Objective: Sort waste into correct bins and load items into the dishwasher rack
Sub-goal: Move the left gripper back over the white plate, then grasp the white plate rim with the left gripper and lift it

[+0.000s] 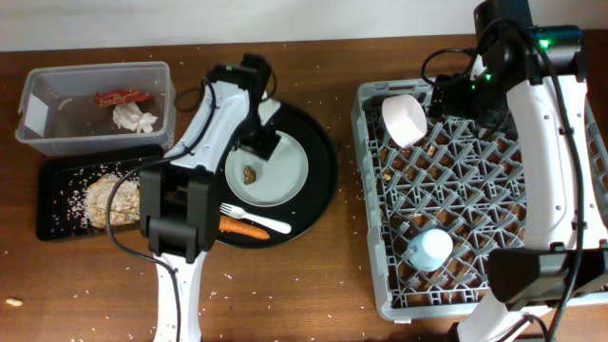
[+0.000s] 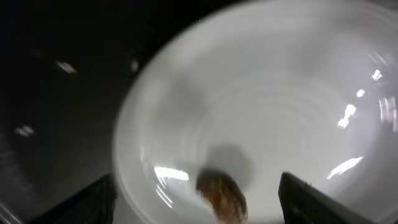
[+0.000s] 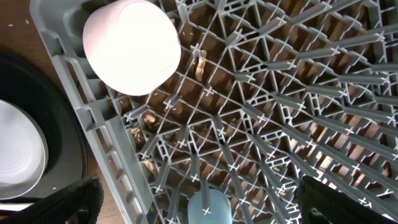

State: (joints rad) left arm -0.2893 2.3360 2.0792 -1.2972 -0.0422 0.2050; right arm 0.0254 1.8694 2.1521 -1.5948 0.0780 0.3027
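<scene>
Left claw [image 1: 261, 142] spread over the plate [image 1: 285, 166] — brown food bit [image 1: 250, 175] next.
Overhead, I see it above the plate's far edge, bit just beside. Left wrist, blurred: fingers [image 2: 93, 202] wide, bit probably centred between them — I'd move across the plate, then close gently. Right wrist: right claw [image 3: 202, 199] also spread, empty, over the dishwasher rack [image 3: 109, 146] holding bowl [image 3: 132, 46] and cup [image 3: 210, 213].
</scene>
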